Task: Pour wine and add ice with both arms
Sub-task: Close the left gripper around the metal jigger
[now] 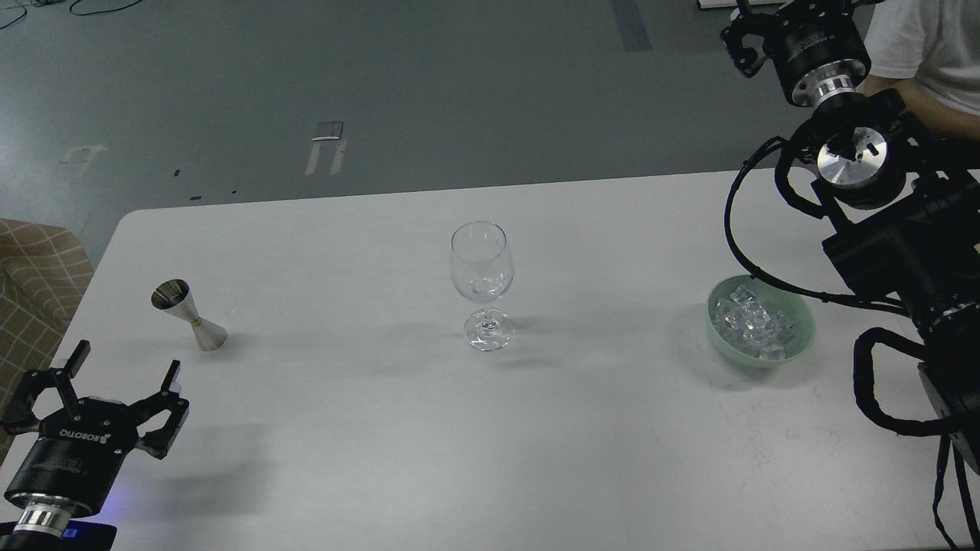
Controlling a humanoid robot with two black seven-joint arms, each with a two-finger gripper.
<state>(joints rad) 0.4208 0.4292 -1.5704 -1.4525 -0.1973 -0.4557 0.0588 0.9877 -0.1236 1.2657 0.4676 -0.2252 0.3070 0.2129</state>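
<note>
An empty-looking clear wine glass (481,282) stands upright at the table's middle. A steel jigger (188,314) stands at the left; I cannot make out any wine in it or in the glass. Clear ice cubes (752,321) are heaped in a pale green bowl (796,348) at the right. My left gripper (125,367) is open and empty over the front left corner, in front of the jigger and apart from it. My right gripper (746,34) is high at the far right, beyond the bowl, partly cut off by the top edge; its fingers cannot be told apart.
The white table (490,444) has its far edge behind the glass and a rounded far left corner. A person in a white shirt (930,46) stands at the far right behind my right arm. A tan patterned seat (34,283) is left of the table.
</note>
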